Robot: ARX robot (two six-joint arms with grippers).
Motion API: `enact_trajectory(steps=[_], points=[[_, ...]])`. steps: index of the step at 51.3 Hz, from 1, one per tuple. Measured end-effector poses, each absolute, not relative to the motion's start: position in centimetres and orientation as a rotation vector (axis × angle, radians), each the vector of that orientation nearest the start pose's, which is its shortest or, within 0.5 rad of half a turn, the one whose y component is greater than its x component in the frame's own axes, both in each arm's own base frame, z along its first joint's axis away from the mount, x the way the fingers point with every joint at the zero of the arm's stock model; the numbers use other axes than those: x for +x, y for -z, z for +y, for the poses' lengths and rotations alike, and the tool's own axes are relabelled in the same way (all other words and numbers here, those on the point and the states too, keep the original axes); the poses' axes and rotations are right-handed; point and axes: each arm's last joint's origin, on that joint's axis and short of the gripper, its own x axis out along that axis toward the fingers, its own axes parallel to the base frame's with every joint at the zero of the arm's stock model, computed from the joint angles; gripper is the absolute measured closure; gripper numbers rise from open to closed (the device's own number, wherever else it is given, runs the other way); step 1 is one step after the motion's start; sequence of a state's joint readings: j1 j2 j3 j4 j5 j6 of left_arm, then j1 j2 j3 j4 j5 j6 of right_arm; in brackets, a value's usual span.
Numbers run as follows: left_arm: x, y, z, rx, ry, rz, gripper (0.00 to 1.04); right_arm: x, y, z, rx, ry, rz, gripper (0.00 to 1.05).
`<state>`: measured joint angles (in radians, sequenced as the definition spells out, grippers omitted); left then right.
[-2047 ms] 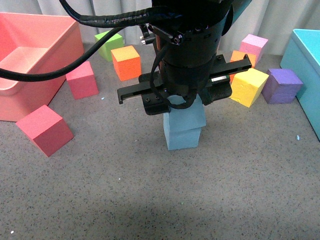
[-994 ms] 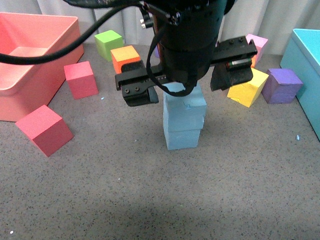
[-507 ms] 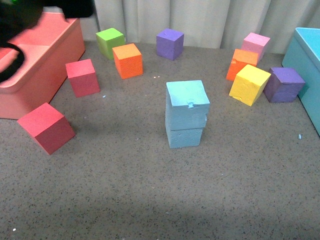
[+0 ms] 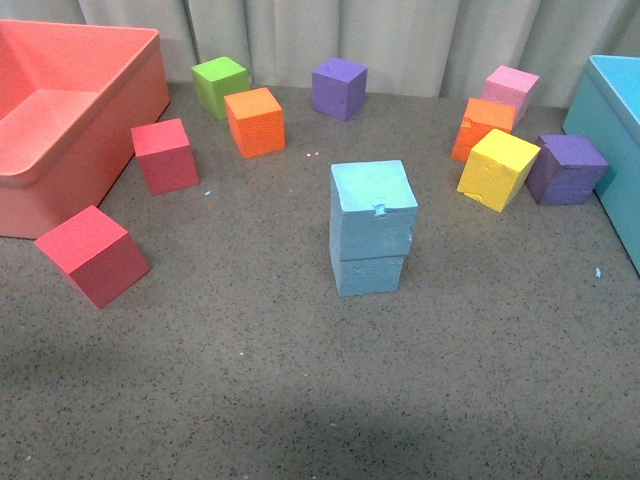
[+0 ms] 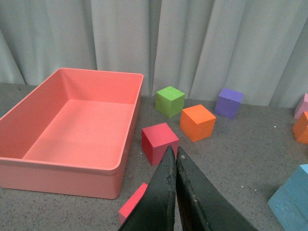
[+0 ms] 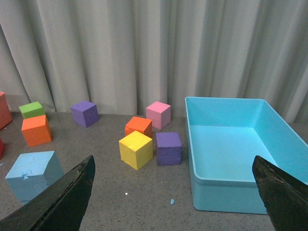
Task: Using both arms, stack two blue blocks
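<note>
Blocks (image 4: 372, 228) sit stacked mid-table, and we see our left claw (image 5: 174, 159) pinched narrow, right claw (image 6: 173, 192) wide.

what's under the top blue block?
The other blue block, resting on the gray table. The top blue block overhangs it slightly toward the right. The lower block's top face is covered, so the contact surface can't be seen.

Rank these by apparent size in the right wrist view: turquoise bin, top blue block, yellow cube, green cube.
1. Turquoise bin, clearly largest.
2. Top blue block.
3. Yellow cube.
4. Green cube, smallest, though it sits farther from the camera, so its true size is unsure.
</note>
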<state>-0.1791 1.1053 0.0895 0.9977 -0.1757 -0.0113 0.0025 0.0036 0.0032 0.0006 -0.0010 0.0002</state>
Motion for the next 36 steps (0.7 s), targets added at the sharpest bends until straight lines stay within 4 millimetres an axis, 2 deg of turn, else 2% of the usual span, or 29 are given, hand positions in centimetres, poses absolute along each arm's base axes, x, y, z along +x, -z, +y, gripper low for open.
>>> enact_trajectory(steps=[13,25,36], points=[[15.5,-16.2,-1.4,-0.007,0.002,0.014,1.01,9.8,-16.4,0.0,0.0,-0.004,0.0,0.09],[14.3,-16.6,-0.1,-0.007,0.003,0.001,1.01,9.8,-16.4,0.0,0.0,-0.003,0.0,0.09],[13.2,-17.1,0.0,-0.007,0.0,-0.013,1.01,9.8,-16.4,0.0,0.0,-0.003,0.0,0.09]])
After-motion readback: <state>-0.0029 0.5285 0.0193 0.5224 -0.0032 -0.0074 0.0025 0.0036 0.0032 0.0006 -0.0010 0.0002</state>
